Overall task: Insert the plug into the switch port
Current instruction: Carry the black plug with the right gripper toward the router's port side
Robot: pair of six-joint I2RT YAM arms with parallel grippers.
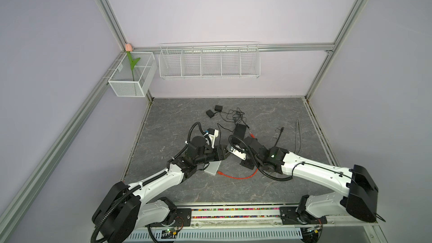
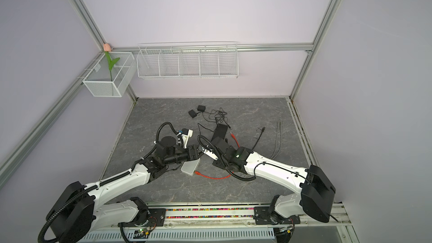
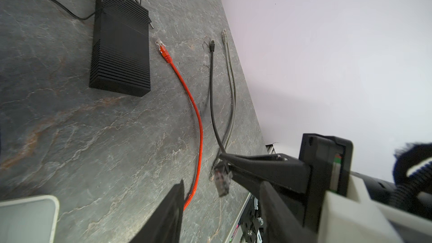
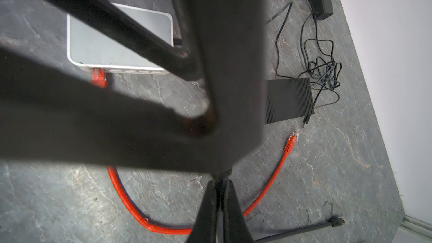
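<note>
Table (image 1: 268,190): grey, marble-veined slab that carried every loose item below.
Red cable (image 4: 131,209): lay in a curve on the near part of the table. One end sat in an end port of the white switch and the free end lay just beside the black ribbed box.
White switch (image 4: 98,50): lay flat on the table, partly hidden under the left arm in both top views.
Left gripper (image 1: 225,154): hung above the white switch and pointed at the right gripper. Its jaws stood apart and grasped nothing. One of its fingers (image 3: 170,211) showed just beside the plug, not touching it.
Right gripper (image 3: 226,162): met the left gripper over the middle of the table, clenched on the plug at its cable end.
Plug (image 3: 222,181): clear-bodied, on the end of the black cable. It was held off the table near the white switch, in no port.
Black cable (image 3: 212,94): ran from the right gripper toward the far right, its other end free on the table.
Black ribbed box (image 3: 121,43): lay flat just beyond the grippers.
Grey cable (image 3: 232,85): doubled over, near the table's right edge and beside the black cable.
Adapters (image 1: 218,108): two, black, at far centre, with thin leads (image 1: 237,116) in a tangle.
Wire rack (image 1: 209,61): white, on the back wall, five compartments.
Mesh basket (image 1: 131,78): white, in the far left corner, holding an artificial tulip (image 1: 128,47).
</note>
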